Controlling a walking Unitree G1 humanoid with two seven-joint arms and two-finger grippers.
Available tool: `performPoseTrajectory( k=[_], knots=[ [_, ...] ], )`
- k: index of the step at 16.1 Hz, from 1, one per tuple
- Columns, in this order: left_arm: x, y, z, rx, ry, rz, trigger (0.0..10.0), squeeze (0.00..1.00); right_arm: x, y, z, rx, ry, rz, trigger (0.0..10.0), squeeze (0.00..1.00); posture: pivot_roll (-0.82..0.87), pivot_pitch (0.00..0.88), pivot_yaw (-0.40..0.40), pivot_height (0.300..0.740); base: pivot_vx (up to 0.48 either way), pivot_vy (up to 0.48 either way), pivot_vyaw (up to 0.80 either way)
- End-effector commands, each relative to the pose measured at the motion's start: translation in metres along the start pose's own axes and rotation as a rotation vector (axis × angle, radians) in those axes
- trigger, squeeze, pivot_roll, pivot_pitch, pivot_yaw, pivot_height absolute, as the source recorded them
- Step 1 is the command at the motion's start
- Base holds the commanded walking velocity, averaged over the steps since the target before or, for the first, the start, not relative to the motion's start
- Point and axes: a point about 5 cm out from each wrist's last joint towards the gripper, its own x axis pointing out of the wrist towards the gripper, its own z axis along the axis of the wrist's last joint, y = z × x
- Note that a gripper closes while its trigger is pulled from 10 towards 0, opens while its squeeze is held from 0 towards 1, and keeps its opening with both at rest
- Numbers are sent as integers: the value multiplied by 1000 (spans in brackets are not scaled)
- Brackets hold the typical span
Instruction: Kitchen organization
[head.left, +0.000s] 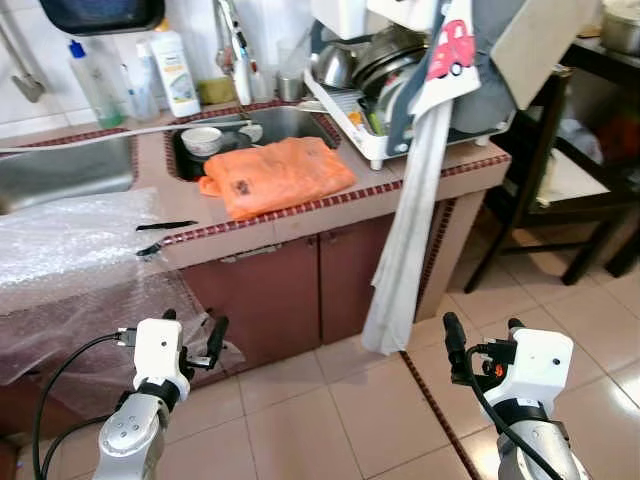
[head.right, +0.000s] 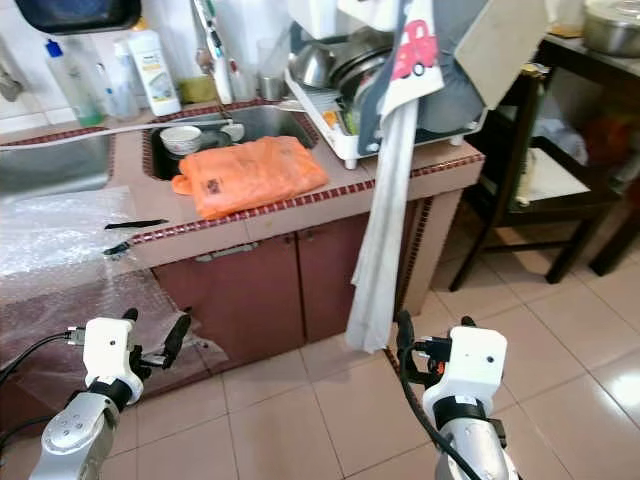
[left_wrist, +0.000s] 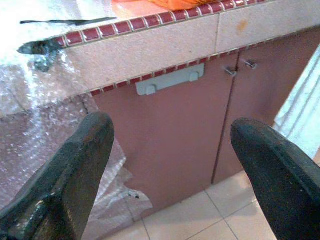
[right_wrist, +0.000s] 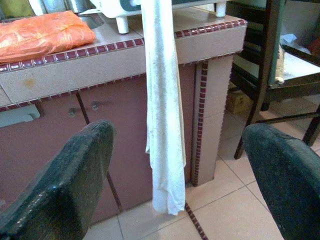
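Observation:
An orange plastic bag (head.left: 278, 175) lies flat on the tiled counter (head.left: 300, 222), in front of the sink basin (head.left: 285, 122) that holds a white bowl (head.left: 203, 140). A white dish rack (head.left: 385, 95) full of pots stands at the counter's right end, and a long white towel (head.left: 408, 240) hangs in front of it down to just above the floor. My left gripper (head.left: 195, 335) is held low in front of the cabinet doors (left_wrist: 175, 135), open and empty. My right gripper (head.left: 483, 335) is also low, open and empty, and faces the hanging towel (right_wrist: 162, 100).
Bubble wrap (head.left: 70, 250) drapes over the counter's left part and down its front. Bottles (head.left: 175, 70) stand behind the sink. A dark wooden chair and table (head.left: 560, 180) stand at the right. A grey handle (left_wrist: 170, 82) sits above the cabinet door. Tiled floor (head.left: 340, 410) lies ahead.

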Motion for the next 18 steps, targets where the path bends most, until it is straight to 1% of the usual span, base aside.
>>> performPoseTrajectory(
  k=[1, 2, 3, 6, 11, 13, 15, 18],
  knots=[
    [2, 1, 2, 16, 5, -5, 10000, 0, 2, 1, 3, 0, -9, -6, 10000, 0, -38, 0, 61, 740, 0, 0, 800],
    [4, -2, 6, 14, 0, -7, 10000, 0, 3, 1, 3, 3, -13, -10, 10000, 0, -38, 0, 61, 740, 0, 0, 800],
    [5, -7, 14, 16, -16, -14, 10000, 0, 5, 2, 3, 7, -15, -11, 10000, 0, -38, 0, 61, 740, 0, 0, 800],
    [5, -11, 23, 19, -21, -6, 10000, 0, 7, 5, 5, 2, -18, 6, 10000, 0, -32, 0, 55, 740, 0, 0, 800],
    [4, -14, 29, 9, -12, 12, 10000, 0, 13, 5, 8, -13, -30, 12, 10000, 0, -30, 0, 55, 740, 0, 0, 800],
    [4, -14, 30, 9, -4, 11, 10000, 0, 14, 5, 8, 1, -38, 4, 10000, 0, -29, 0, 57, 740, 0, 0, 797],
    [3, -15, 31, 9, 9, 7, 10000, 0, 15, 5, 10, 25, -46, -1, 10000, 0, -29, 0, 57, 740, 0, 0, 0],
    [3, -17, 30, 4, 21, 3, 10000, 0, 15, 5, 10, 24, -47, 4, 10000, 0, -28, 0, 54, 740, 0, 0, 0]
  ],
)
